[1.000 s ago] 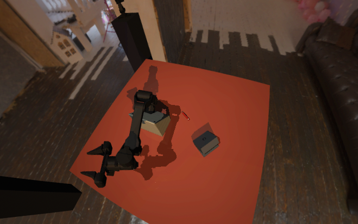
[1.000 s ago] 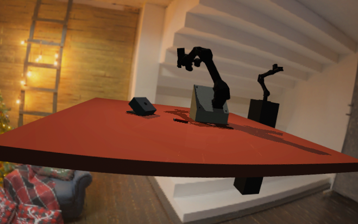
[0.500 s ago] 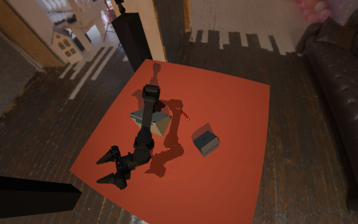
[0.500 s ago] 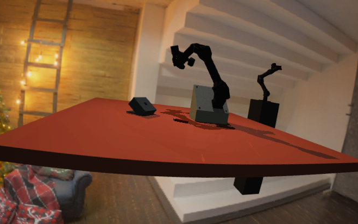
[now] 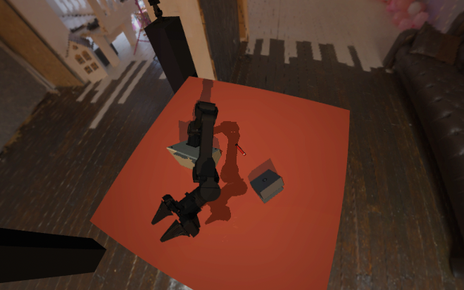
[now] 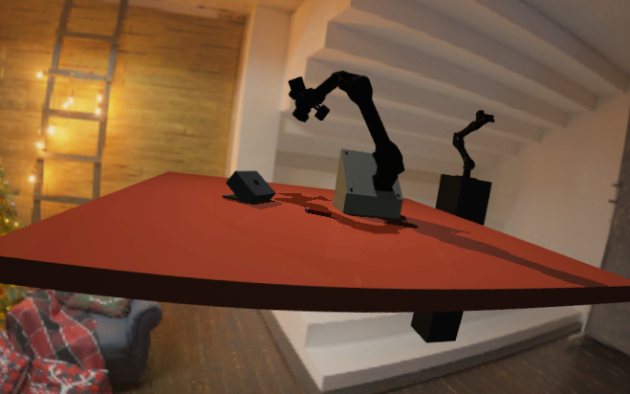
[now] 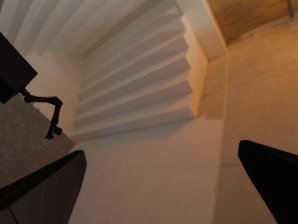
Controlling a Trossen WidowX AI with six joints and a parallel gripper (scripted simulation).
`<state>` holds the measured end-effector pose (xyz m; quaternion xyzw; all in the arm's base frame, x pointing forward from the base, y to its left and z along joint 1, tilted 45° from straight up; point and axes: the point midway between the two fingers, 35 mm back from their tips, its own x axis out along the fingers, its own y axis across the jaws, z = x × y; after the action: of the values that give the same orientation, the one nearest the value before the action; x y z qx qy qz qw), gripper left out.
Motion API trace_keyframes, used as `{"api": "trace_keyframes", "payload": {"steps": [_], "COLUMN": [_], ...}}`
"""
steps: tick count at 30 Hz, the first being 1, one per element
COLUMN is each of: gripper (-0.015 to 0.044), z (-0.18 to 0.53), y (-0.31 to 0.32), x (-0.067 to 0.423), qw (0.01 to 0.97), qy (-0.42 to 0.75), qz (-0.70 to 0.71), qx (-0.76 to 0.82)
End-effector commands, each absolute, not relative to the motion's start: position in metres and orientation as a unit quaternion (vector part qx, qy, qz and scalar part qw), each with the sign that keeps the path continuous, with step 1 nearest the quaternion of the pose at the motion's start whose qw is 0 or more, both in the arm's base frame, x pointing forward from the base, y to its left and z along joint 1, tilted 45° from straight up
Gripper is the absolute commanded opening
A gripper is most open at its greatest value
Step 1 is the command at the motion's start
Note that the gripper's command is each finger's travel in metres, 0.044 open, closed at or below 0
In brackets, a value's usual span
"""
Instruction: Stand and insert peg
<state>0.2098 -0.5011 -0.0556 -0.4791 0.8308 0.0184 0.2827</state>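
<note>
While the peg (image 5: 241,149) lies flat on the worktop (image 5: 298,223), untouched, at 1 o'clock from the spread, empty claw (image 5: 165,226), every step is left undone.

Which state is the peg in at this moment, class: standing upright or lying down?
Lying down. The peg rests flat on the red table, apart from the sloped panel, while the open gripper is raised far from it, holding nothing.

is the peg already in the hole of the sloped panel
No, the peg lies flat on the table, apart from the sloped panel, whose hole shows nothing in it.
</note>
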Motion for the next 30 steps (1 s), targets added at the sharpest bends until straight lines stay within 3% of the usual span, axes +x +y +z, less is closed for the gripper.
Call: {"api": "trace_keyframes", "payload": {"steps": [1, 30], "gripper": [0.044, 0.044], "z": [-0.055, -0.045], "y": [-0.485, -0.324], "x": [0.23, 0.335], "qw": [0.334, 0.666], "qy": [0.808, 0.664], "qz": [0.007, 0.004], "qx": [-0.485, -0.339]}}
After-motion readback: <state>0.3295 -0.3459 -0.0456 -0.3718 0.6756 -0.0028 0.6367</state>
